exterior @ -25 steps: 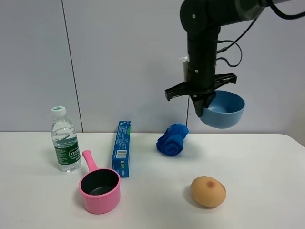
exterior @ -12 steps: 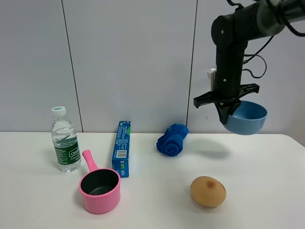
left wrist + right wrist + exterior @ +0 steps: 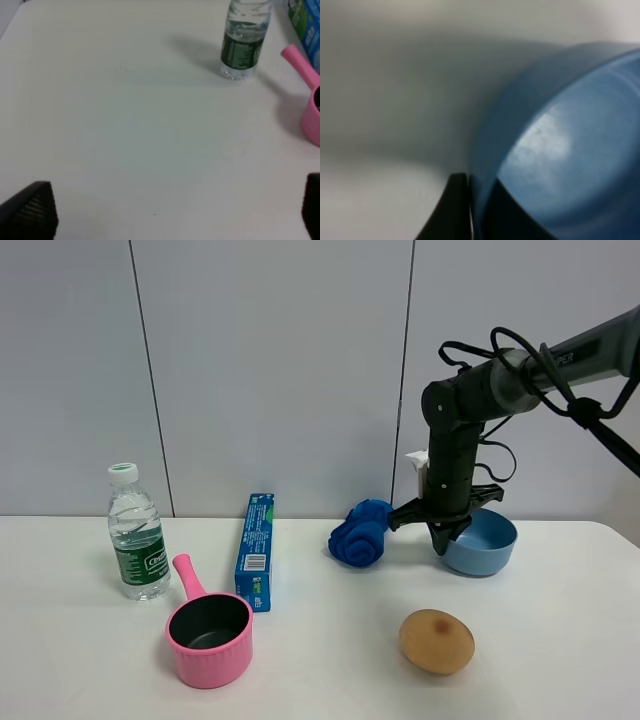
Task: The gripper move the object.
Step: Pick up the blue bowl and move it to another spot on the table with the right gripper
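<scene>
While my right claw [image 3: 447, 538] pinches the rim of the blue bowl [image 3: 487, 546], close to the blue cloth [image 3: 360, 532], my left claw [image 3: 171, 211] hangs spread wide.

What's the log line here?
right gripper: shut on blue bowl | bowl: at table level, beside blue cloth | left gripper: open

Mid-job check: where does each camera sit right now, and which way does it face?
Exterior high: mounted high, facing table and wall; shows the right arm, right gripper clamping the blue bowl.
Left wrist: looks down on the table; left gripper open, water bottle and pink pot beyond.
Right wrist: tight on the blue bowl; two dark fingers show.
Shared: exterior and left wrist see bottle and pot; exterior and right wrist, the bowl.
</scene>
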Robot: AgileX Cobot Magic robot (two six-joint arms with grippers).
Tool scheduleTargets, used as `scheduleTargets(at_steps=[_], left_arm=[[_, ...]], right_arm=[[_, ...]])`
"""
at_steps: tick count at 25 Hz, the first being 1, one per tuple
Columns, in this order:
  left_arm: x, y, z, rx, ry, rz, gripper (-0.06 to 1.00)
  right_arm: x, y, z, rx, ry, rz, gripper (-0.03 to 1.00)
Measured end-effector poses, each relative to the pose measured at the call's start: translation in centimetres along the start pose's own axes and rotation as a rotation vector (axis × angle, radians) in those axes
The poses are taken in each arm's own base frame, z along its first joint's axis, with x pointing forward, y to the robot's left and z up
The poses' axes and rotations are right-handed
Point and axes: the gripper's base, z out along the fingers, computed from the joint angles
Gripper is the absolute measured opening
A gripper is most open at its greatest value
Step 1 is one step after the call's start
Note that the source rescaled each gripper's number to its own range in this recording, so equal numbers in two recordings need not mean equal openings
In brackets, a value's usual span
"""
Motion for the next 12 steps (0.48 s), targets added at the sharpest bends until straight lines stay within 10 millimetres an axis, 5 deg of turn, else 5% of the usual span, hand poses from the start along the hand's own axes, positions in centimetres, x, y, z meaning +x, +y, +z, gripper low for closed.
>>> scheduleTargets(at_steps=[12], left_arm=[[0.0,0.0,0.0,0.000,0.000,0.000,1.00]], right_arm=[[-0.1,-2.6,0.7,-0.056,-0.005,0.033,0.01]])
